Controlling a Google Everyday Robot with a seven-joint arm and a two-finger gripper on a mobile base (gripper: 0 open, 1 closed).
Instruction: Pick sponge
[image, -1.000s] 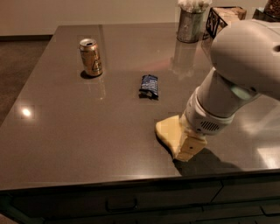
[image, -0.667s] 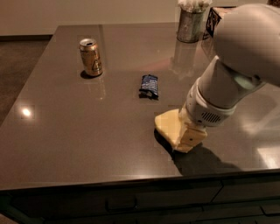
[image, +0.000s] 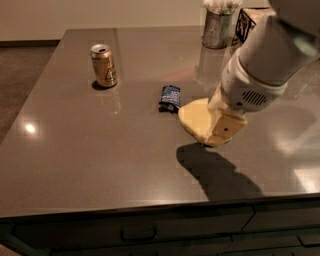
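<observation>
Lifted since a moment ago, the sponge (image: 195, 117) hangs clear of the worktop (image: 100, 150), shadow below, because my claw (image: 220, 132) grips its right edge, beside the blue wrapper (image: 170, 96).

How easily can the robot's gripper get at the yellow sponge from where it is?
Very easily, it seems: the gripper is at the sponge, apparently shut on one edge and holding it above the table. Nothing stands between them; the blue wrapper lies just beside it, the soda can well away.
</observation>
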